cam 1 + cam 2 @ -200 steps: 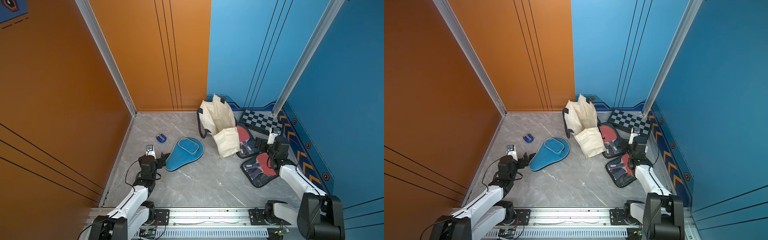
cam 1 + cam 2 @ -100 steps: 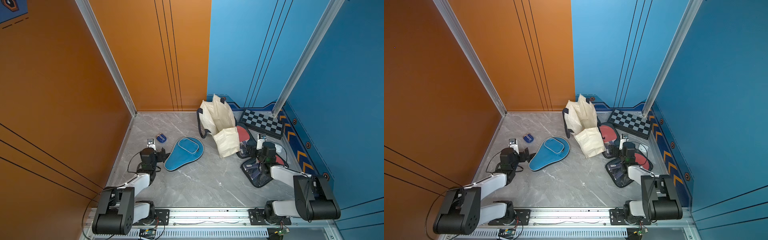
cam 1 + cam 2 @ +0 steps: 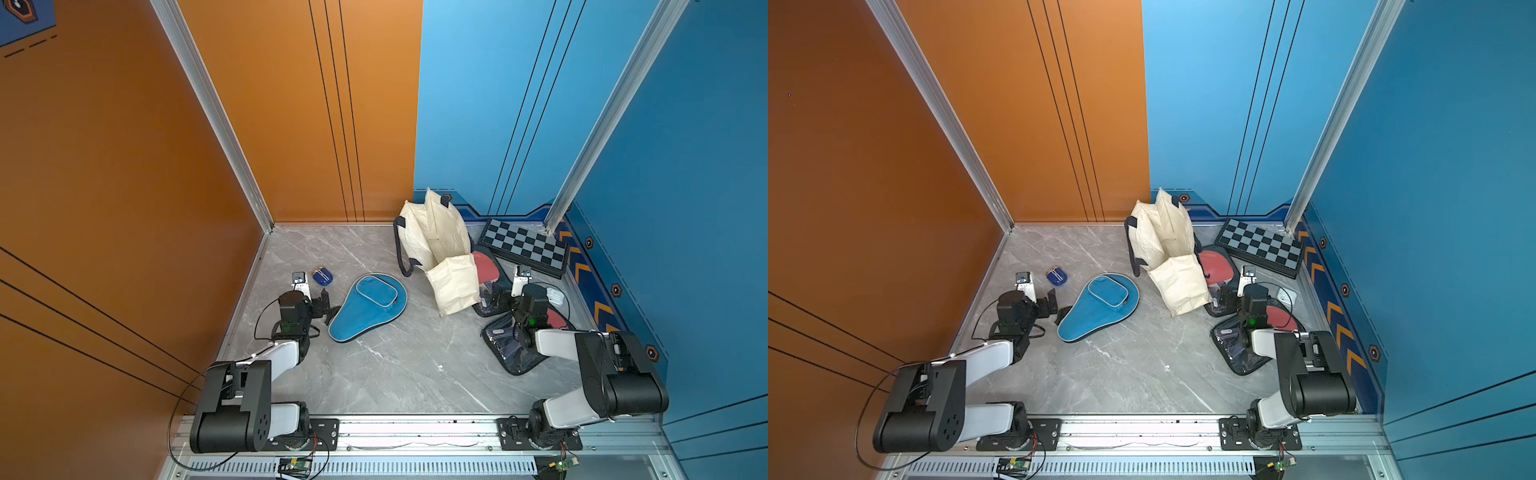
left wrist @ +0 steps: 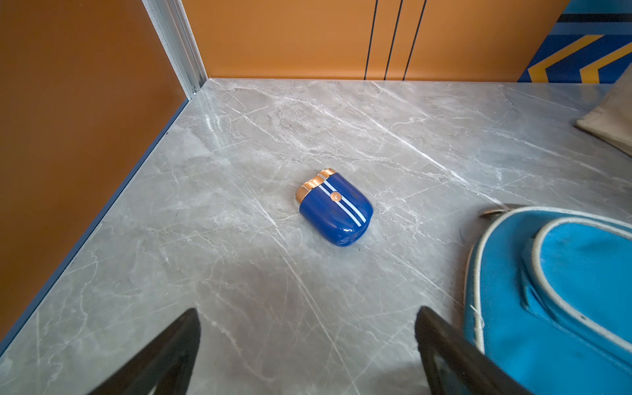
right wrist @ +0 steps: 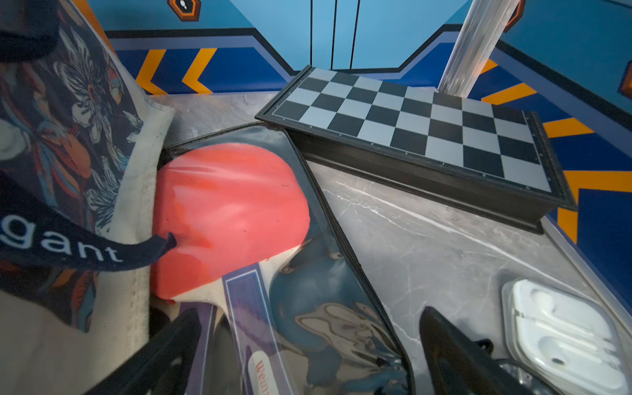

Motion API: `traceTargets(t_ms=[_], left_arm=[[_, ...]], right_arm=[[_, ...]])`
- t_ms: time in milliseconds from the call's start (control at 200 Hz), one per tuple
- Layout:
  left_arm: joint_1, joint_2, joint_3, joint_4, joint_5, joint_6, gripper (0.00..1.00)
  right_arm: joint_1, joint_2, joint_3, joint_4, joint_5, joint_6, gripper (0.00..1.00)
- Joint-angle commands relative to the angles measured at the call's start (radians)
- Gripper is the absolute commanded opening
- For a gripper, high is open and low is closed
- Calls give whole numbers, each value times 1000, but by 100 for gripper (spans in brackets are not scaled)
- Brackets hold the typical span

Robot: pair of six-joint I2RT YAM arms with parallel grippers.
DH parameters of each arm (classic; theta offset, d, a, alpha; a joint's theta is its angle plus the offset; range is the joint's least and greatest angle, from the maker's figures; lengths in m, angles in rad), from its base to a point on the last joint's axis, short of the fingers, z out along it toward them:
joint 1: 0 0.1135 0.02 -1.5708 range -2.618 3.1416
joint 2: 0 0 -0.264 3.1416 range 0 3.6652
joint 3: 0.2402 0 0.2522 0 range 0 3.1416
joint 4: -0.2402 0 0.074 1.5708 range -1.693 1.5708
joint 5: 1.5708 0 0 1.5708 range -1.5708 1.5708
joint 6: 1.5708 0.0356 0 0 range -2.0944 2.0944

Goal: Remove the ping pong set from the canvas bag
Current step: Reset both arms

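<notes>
Both my grippers stand wide open, holding nothing. The left gripper hangs over bare marble just beside the blue case; a small blue-and-gold gadget lies ahead of it. The right gripper sits over one red-paddle pouch, pressed against the slumped canvas bag, whose navy strap just reaches the paddle's edge. A second pouch lies under my right arm. The chequered board and a white earphone case crowd that side.

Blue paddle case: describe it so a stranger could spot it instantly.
Find the cream canvas bag at the back. Between it and the left gripper lies the blue paddle case, grey-piped, far bigger than the small glossy blue box nearby.
</notes>
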Motion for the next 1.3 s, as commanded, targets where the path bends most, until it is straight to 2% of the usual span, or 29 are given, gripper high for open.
traceTargets(t_ms=[0, 70, 285, 611, 1296], left_arm=[[6, 48, 30, 63, 37, -11, 98], [4, 100, 28, 120, 39, -18, 98], [-43, 213, 30, 225, -27, 14, 98], [-80, 218, 18, 251, -107, 32, 98], [-74, 220, 15, 260, -93, 30, 98]], right_arm=[[-11, 25, -41, 94, -6, 0, 100], [-14, 42, -79, 192, -19, -1, 100], [-23, 42, -70, 171, -37, 6, 100], [-35, 43, -51, 136, -48, 18, 100], [-34, 43, -51, 136, -39, 18, 100]])
